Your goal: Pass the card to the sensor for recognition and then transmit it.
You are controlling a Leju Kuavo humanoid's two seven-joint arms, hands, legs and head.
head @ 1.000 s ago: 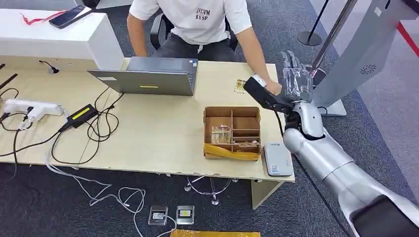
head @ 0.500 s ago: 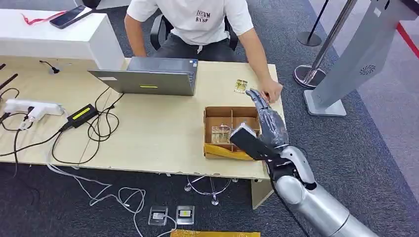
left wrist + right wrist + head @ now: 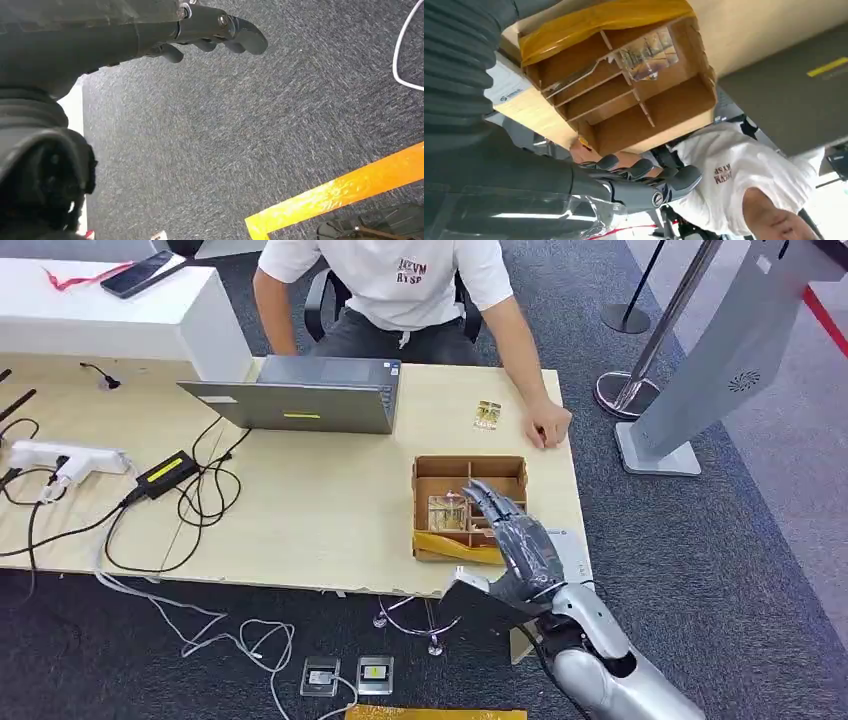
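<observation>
Wooden desk [image 3: 330, 510]: laptop [image 3: 300, 395], divided cardboard box [image 3: 470, 505], card [image 3: 487, 415] (near person's hand [image 3: 548, 427]), cables [image 3: 190, 490].

- A dark grey carpet floor [image 3: 760, 540] spreads under and around the furniture.
- A long, light wooden desk [image 3: 320, 510] crosses the scene; a white cabinet block [image 3: 120, 325] stands at its far left corner.
- A black office chair [image 3: 322, 300] sits behind the desk.
- A grey slanted kiosk stand [image 3: 735, 350] rises from a flat base on the right, beside a metal stanchion post [image 3: 640, 370] with a round base.
- A yellow tape strip [image 3: 345, 192] lies on the carpet.
- Two floor sockets [image 3: 348, 675] sit in front of the desk, among loose white cables [image 3: 210, 630].
- The light is even and indoor.
</observation>
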